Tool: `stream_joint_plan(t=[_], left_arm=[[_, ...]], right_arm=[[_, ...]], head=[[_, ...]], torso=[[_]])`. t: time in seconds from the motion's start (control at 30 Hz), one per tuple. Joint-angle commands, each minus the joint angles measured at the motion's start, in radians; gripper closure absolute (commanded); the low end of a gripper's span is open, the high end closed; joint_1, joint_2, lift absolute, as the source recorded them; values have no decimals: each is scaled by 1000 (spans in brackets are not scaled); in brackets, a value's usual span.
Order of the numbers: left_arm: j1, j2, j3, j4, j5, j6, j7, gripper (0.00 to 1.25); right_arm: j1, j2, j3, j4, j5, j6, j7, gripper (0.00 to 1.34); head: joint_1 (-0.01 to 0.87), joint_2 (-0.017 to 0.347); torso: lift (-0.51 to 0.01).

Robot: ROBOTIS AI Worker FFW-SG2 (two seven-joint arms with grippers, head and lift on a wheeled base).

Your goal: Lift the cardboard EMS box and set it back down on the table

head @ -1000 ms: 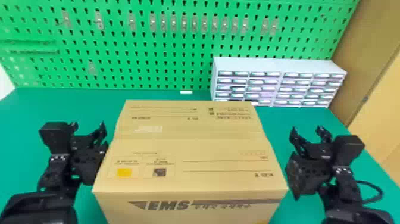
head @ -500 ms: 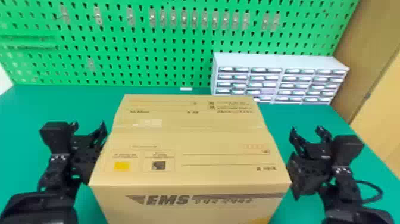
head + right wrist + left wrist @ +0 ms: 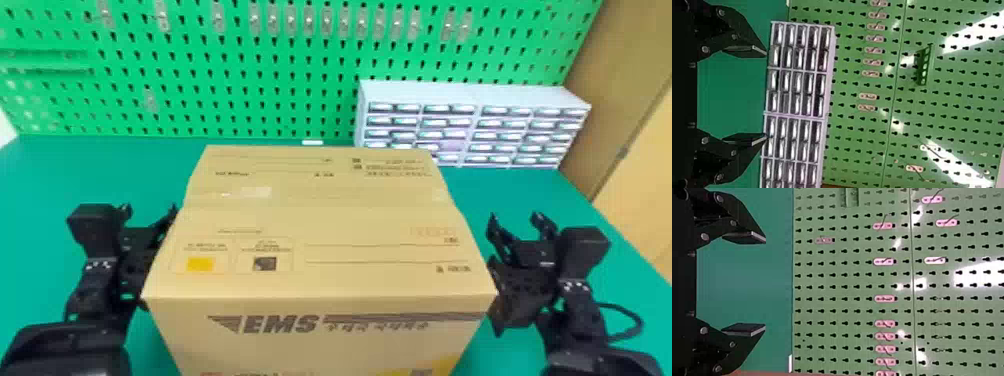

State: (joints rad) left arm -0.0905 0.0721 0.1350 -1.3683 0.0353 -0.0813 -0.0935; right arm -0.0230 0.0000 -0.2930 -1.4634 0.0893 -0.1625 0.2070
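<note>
The cardboard EMS box (image 3: 320,280) is in the middle of the head view, its printed front facing the robot and its underside hidden. Along its left side is my left gripper (image 3: 149,207), open and partly behind the box's edge. My right gripper (image 3: 515,216) stands open by the box's right side. Whether either arm touches the cardboard I cannot tell. In the left wrist view, the left gripper (image 3: 765,284) has nothing between its spread fingers. The right gripper (image 3: 766,96) is likewise spread in the right wrist view, with green table and drawers beyond.
Behind the box, the green table (image 3: 90,170) meets a green pegboard (image 3: 240,80) with hooks. A white drawer unit (image 3: 465,95) stands at the back right, and a small white piece (image 3: 312,142) lies by the board. A wooden panel (image 3: 645,200) borders the right.
The box, drawer unit and table's back edge show higher in the head view, and the box looks larger. Both grippers keep their places there, so they sit lower relative to the box.
</note>
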Motion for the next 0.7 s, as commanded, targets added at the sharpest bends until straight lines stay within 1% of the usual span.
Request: stream_joint_plan(t=[0.0,0.5,0.53,0.67], left_arm=[[2,0,2,0,0,0,0,461],[0,0,2,0,0,0,0,461],[0,0,2,1,0,0,0,461],[0,0,2,1,0,0,0,461]], right_arm=[[0,1,2,0,1,3,0,506],[0,1,0,0,4,6,0,506],[0,1,0,0,1,6,0,506],[0,1,0,0,-6,3,0,506]], head=[[678,-14],[678,-14],[678,-14],[678,-14]], torso=[[-68],[-96],[-89],[-89]])
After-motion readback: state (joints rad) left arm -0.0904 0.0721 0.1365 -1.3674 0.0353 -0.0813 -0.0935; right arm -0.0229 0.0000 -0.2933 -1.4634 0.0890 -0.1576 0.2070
